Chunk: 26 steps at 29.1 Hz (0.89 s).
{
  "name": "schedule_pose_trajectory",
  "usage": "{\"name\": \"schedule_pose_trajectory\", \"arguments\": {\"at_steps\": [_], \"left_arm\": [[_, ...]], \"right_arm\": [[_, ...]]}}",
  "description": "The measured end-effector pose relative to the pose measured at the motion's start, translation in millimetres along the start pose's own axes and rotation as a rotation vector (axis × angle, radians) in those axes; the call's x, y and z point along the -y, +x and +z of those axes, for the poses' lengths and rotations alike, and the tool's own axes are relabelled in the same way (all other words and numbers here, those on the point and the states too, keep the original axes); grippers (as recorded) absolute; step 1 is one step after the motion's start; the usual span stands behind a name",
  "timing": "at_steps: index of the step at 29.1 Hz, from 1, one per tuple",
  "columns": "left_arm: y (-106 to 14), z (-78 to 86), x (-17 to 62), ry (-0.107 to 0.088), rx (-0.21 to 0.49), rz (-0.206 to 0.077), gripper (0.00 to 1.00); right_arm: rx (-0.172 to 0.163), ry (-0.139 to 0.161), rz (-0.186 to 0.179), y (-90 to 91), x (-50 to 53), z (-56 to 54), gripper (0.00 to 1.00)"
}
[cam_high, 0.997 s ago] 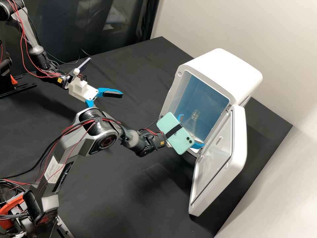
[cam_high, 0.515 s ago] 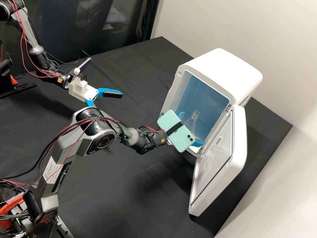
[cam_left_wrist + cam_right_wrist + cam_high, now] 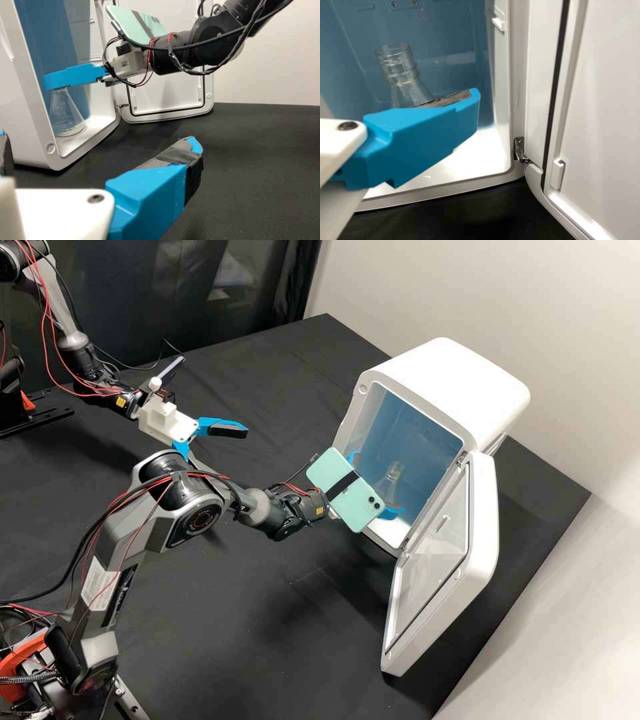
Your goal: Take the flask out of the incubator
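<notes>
In the high view, the incubator (image 3: 453, 377) is seen on the black surface (image 3: 280, 627) with its door (image 3: 440, 553) swung open. The flask (image 3: 393, 475) is seen upright on the floor of the chamber. The right gripper (image 3: 375, 483) is held in the opening, its fingers (image 3: 395, 511) spread wide and nothing clamped between them. The left gripper (image 3: 212, 435) is held above the surface, well apart from the incubator, with its fingers wide and empty.

In the left wrist view, one blue finger of the right gripper is seen level with the neck of the flask (image 3: 64, 110); whether it touches cannot be told.

In the right wrist view, the flask (image 3: 400, 70) is seen just beyond a blue finger, near the front of the chamber.

The door-opening is judged done. The flask is not yet gripped, so closing on it and drawing it out are left.
</notes>
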Motion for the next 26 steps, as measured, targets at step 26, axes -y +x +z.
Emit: {"name": "schedule_pose_trajectory", "arguments": {"at_steps": [26], "left_arm": [[1.3,0.6,5.4,0.0,0.007,-0.018,1.0]], "right_arm": [[0.037,-0.008,0.008,30.5,5.5,-2.5,1.0]]}}
